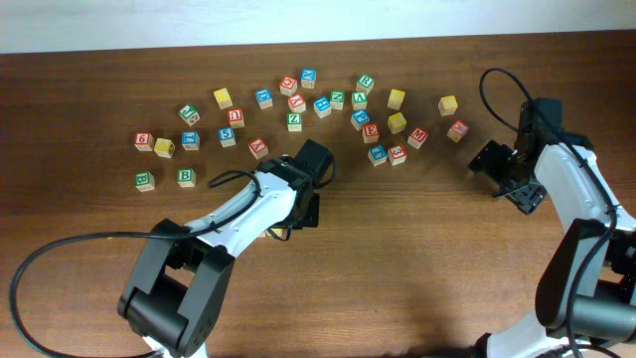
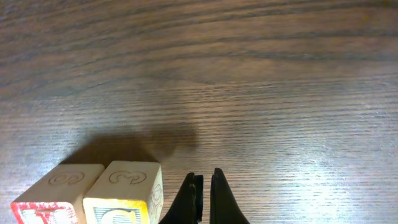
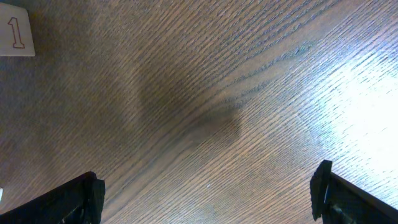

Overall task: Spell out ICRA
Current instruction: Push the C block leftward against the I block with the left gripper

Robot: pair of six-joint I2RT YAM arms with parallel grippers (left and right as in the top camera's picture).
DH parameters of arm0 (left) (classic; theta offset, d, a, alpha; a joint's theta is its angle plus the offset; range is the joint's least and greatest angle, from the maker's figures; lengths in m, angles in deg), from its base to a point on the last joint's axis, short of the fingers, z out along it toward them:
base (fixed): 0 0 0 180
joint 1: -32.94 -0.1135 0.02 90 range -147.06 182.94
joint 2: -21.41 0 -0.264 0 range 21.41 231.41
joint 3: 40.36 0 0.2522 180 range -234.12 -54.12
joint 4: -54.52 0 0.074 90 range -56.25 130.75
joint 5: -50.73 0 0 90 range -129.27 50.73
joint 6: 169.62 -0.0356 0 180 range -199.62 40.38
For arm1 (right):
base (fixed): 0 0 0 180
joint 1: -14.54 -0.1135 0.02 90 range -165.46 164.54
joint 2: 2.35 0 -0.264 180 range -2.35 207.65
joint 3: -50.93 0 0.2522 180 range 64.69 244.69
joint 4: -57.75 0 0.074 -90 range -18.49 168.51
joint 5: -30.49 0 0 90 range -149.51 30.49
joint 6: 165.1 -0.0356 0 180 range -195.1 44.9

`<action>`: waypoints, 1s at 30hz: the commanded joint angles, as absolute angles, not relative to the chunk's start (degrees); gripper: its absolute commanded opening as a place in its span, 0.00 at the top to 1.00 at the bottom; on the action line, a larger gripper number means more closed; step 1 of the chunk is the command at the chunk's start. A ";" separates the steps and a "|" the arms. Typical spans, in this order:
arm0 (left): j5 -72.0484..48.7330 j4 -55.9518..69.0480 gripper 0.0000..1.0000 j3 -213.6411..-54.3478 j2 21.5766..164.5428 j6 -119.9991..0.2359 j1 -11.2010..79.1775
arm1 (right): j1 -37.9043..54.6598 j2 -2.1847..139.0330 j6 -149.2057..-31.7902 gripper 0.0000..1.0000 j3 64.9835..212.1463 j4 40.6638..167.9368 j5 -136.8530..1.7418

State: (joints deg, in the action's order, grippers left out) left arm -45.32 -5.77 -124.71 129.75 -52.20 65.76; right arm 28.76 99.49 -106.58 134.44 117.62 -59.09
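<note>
Several lettered wooden blocks (image 1: 298,102) lie scattered across the far half of the table. My left gripper (image 2: 205,190) is shut and empty, low over the wood. Just left of its fingers stand two blocks side by side: one with a yellow-framed face (image 2: 124,196) and one with a red-framed face (image 2: 50,199). Their front letters are cut off. In the overhead view the left gripper (image 1: 304,204) is at mid-table and these two blocks are hidden under the arm. My right gripper (image 3: 208,193) is open and empty over bare wood; it also shows in the overhead view (image 1: 505,177).
A pale block face marked "1" (image 3: 15,37) shows at the top left of the right wrist view. Two green blocks (image 1: 165,179) sit at the far left. A red block (image 1: 457,129) and a yellow block (image 1: 447,103) lie nearest the right gripper.
</note>
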 commanded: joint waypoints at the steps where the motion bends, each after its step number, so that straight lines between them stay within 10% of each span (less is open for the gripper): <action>1: -41.01 -4.83 1.00 -124.31 130.42 -59.02 65.52 | 28.82 98.29 -106.67 0.01 135.21 117.60 -58.67; 30: -36.95 -4.68 1.00 -124.33 130.42 -63.00 65.52 | 28.82 98.29 -106.67 0.02 135.21 117.58 -58.67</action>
